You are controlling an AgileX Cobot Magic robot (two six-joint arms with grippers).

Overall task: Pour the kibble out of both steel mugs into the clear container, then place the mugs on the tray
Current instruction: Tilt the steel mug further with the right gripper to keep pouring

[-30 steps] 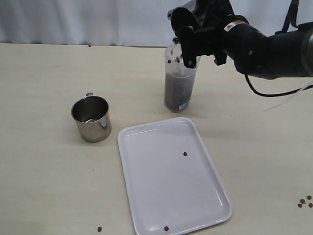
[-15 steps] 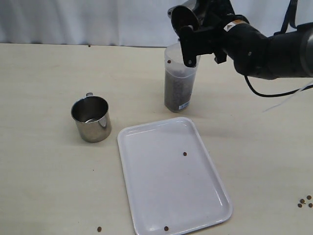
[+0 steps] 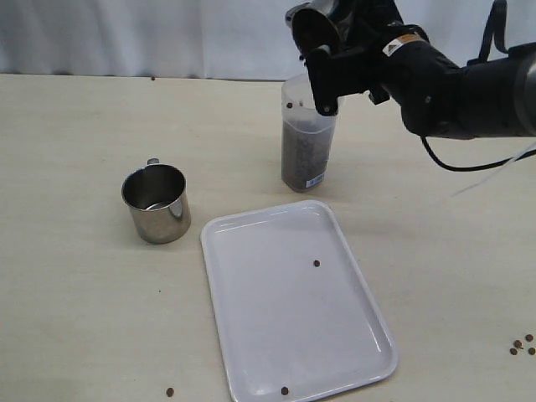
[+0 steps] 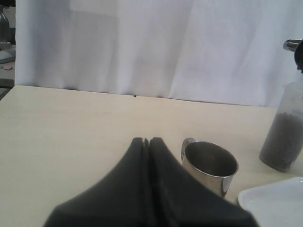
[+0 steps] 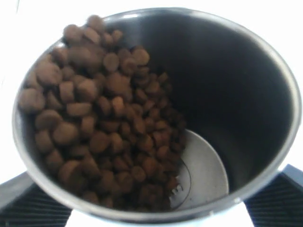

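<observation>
- Right tool (image 3: 325,60), jaws spread wide, grips a tilted steel mug (image 3: 313,23) over the clear container (image 3: 306,142).
- Left tool (image 4: 146,141) is closed and empty.
- Tray (image 3: 276,335) lies on the table (image 3: 84,293), in front of the container.
- Second mug (image 3: 157,203) stands upright left of the tray.
- Kibble (image 5: 94,118) sits in the held mug and the container.

Overlooks the table (image 3: 84,293) from above, skims low toward the curtain (image 4: 142,47) from the left wrist, sharing the standing steel mug (image 3: 156,203) and clear container (image 3: 306,146), peers closely into the tilted steel mug (image 5: 246,94).
</observation>
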